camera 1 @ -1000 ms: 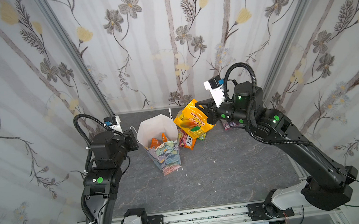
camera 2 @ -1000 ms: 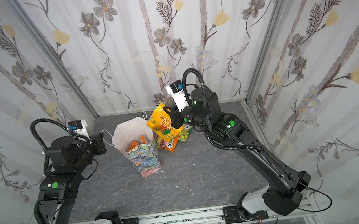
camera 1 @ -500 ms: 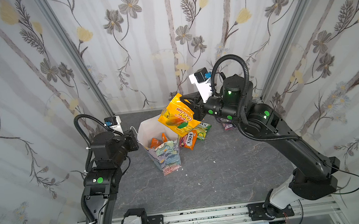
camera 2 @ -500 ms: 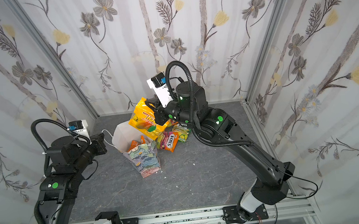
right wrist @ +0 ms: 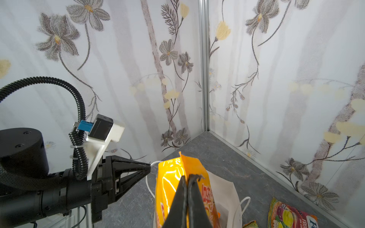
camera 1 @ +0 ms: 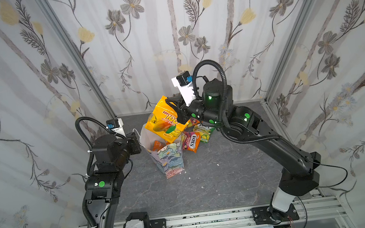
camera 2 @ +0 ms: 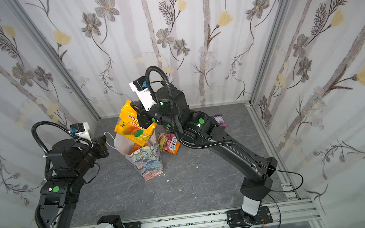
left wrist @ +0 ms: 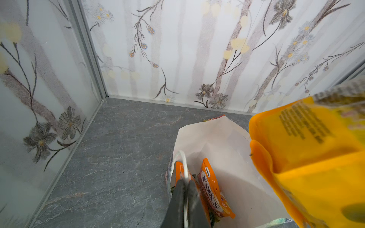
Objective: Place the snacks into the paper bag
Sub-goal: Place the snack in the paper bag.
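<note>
Now: my right gripper point(right wrist: 187, 178) clamped on yellow mango packet point(camera 1: 163, 125), hanging over paper bag point(camera 1: 170, 161) mouth. Bag upright. My left gripper point(left wrist: 185, 182) pinches its cord handle point(left wrist: 183, 159). Orange FOX'S packet point(left wrist: 212, 189) inside.

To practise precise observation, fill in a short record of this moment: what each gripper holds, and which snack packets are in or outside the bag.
Left gripper: shut on the white cord handle of the standing pastel floral paper bag
Right gripper: shut on the glossy yellow mango packet, hanging over the bag's open mouth
Inside bag: at least one orange FOX'S packet
On grey stone-look table: orange-pink FOX'S packet, green packet, purple packet
</note>
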`<state>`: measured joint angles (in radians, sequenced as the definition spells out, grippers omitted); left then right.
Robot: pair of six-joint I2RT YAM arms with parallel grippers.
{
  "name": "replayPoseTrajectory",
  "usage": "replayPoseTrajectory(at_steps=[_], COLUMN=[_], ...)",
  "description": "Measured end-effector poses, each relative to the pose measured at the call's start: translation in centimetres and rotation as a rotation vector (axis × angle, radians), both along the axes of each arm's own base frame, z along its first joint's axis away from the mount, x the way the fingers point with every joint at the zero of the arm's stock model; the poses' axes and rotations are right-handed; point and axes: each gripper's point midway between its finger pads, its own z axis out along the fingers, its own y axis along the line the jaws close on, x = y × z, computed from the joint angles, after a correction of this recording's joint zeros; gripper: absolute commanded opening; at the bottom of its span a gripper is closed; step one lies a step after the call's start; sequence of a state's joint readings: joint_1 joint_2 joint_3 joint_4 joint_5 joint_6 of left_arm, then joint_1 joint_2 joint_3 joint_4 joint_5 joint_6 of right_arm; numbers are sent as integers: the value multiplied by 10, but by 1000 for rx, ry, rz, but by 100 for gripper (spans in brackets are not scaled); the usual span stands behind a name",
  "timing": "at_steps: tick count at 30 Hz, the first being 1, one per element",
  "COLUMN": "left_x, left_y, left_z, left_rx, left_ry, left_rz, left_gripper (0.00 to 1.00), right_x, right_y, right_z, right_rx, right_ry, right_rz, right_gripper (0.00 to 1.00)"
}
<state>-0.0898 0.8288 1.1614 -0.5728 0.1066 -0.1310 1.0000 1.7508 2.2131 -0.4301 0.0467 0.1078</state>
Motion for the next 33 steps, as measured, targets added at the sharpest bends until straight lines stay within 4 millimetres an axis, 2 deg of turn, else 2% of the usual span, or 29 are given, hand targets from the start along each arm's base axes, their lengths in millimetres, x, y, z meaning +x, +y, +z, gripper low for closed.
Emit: replayPoseTrajectory(at_steps=[6,13,23,33], left_x=[-1,-1,-1,-3], left_y=[0,0,-1,-1], left_z=[1,0,0,1], left_rx=[0,0,-1,-2], left_ry=[-4,-3,-3,-7], left_rz=[0,-2,-4,-6], left_gripper=[7,6,7,7], right_x=[16,24,36,35], right_y=[12,28,44,40], right_z=[-17,-41,-61,-77], right_rx=[-17,-60,-102,-171], right_ry=[20,35,33,48], right_rz=[-85,-135,-223,-264], right_gripper=[0,0,0,0])
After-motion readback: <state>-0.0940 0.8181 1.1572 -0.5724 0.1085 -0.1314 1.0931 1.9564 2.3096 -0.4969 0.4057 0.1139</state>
